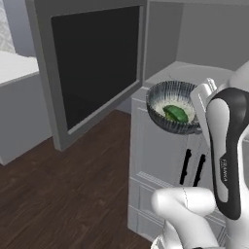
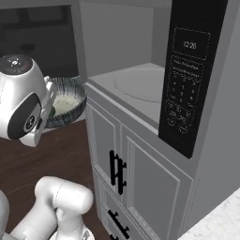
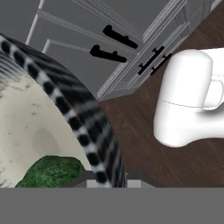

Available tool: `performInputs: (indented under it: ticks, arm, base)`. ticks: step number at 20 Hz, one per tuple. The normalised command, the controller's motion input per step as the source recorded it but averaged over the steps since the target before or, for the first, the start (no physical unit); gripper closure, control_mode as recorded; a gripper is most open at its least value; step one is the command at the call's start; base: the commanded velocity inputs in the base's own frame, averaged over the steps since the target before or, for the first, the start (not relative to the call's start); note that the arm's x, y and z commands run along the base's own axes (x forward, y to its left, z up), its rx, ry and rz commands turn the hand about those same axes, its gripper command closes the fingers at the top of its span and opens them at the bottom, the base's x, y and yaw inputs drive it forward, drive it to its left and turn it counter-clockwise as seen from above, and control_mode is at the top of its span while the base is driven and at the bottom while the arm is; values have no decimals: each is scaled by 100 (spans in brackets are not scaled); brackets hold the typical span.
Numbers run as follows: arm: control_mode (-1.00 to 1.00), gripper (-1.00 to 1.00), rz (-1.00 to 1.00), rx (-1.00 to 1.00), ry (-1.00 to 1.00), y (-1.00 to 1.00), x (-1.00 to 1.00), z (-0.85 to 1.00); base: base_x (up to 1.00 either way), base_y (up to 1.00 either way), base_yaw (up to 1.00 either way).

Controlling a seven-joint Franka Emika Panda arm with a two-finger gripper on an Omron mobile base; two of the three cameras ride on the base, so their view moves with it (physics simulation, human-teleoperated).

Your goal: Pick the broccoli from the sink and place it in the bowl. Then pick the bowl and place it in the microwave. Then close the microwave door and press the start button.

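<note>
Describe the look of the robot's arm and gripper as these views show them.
The arm is glossy white with rounded shells and dark charcoal joint bands; one black panel carries small white FRANKA lettering running lengthwise. A rounded joint cap has a grey disc with tiny marks. No loose cables show. The gripper ends in a pale grey hand block; its small pale finger tips barely show in the hand view.

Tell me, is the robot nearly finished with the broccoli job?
About halfway. Done: the broccoli sits in the bowl. In hand: the gripper grips the bowl's rim, holding it up in front of the open microwave. Left: bowl inside, door shut, press start.
</note>
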Motion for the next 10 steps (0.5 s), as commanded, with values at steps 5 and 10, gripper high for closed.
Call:
performInputs:
  ticks: [5, 10]
  arm:
    - [100, 100, 0, 0, 0, 0, 0, 0]
    - [-100, 100, 0, 0, 0, -1, -3, 1]
  base:
    - [0, -1, 17]
    - [-3, 0, 9]
